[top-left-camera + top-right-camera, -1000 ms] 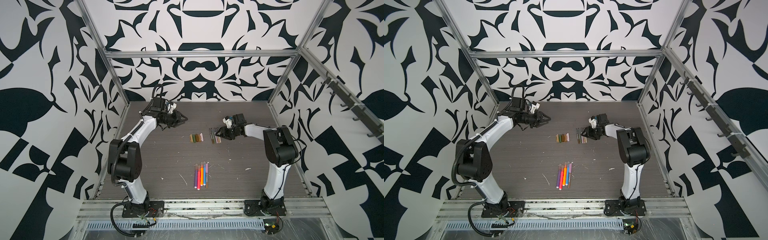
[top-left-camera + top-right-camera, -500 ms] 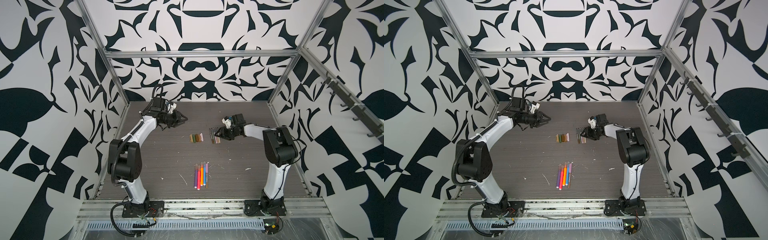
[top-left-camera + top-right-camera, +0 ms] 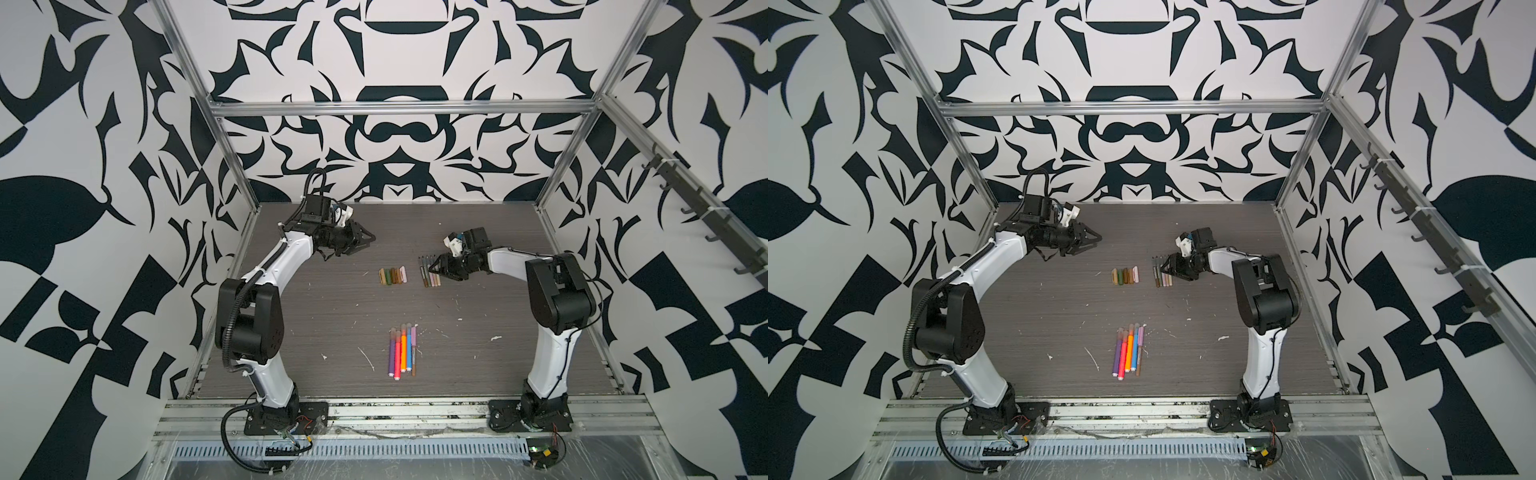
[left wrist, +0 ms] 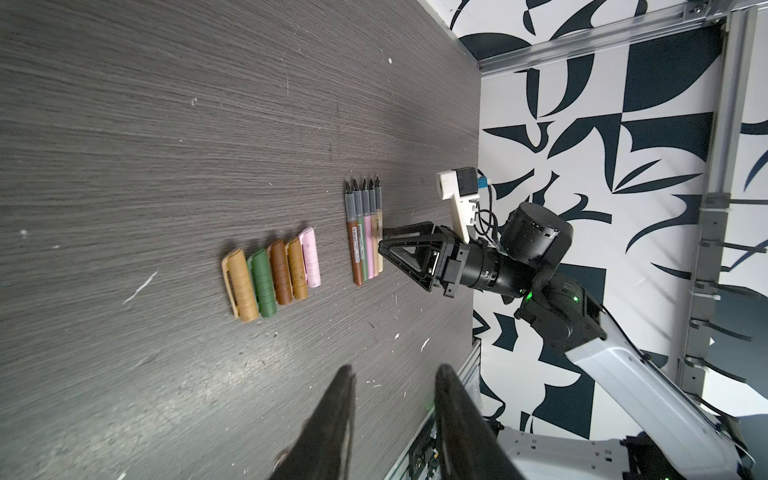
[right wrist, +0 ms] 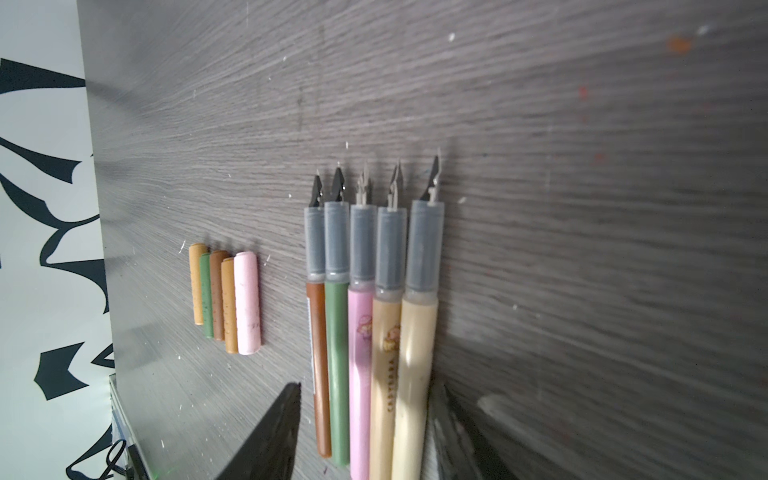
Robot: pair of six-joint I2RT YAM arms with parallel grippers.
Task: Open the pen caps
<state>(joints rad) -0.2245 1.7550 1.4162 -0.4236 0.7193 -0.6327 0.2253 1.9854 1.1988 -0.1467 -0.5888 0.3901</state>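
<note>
Several loose pen caps (image 4: 272,276), tan, green, brown and pink, lie side by side mid-table, seen in both top views (image 3: 392,275). To their right lies a row of several thin uncapped pens (image 5: 365,316) with bare nibs. My right gripper (image 5: 365,390) stands open low over the rear ends of that row (image 3: 430,272), one finger on either side, and the cream pen touches one finger. My left gripper (image 4: 395,374) hangs open and empty at the back left (image 3: 365,243), well away from the caps.
A second group of capped pens (image 3: 402,347), purple, pink, orange, blue and one thinner lilac-brown one, lies nearer the front (image 3: 1128,349). White scuffs mark the dark wood-grain table (image 3: 332,316). Patterned walls and metal frame rails enclose the table.
My right gripper's jaws have spread a little wider around the uncapped pens. The left arm, caps and front pens have not moved.
</note>
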